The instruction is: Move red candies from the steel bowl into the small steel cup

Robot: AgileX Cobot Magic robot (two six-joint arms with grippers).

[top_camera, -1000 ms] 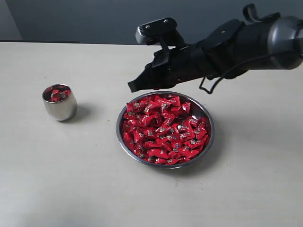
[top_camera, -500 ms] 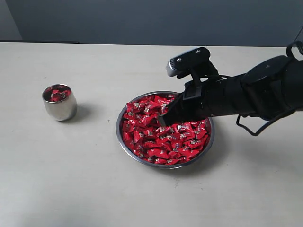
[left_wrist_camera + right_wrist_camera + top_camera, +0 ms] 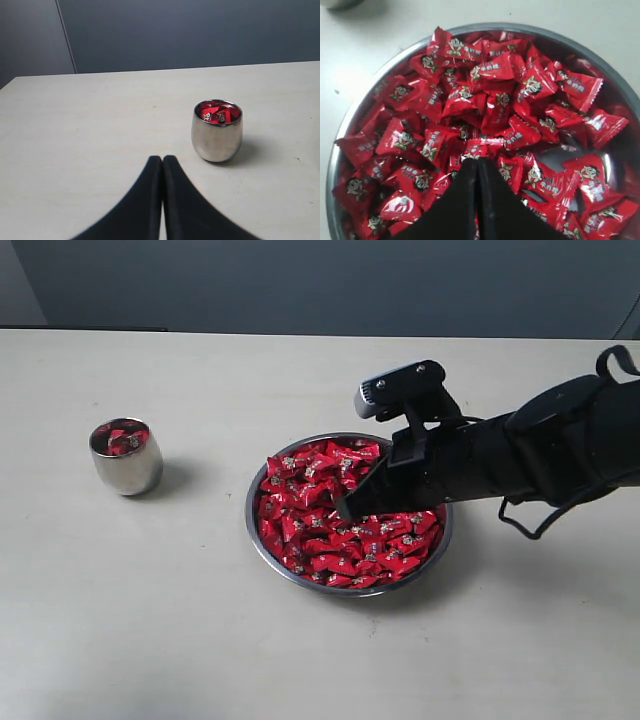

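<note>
Pale tabletop carries the steel bowl heaped with red candies. The right gripper, fingers pressed together, holds its tip above the pile, touching none. The small steel cup stands well apart, holding a few candies. The left gripper has its fingers pressed together near the cup.

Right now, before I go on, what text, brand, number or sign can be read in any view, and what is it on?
red candies: white printed characters beside a flower-like emblem on each wrapper, reading 牛奶糖.
small steel cup: no marking to be seen.
steel bowl: no marking to be seen.
</note>
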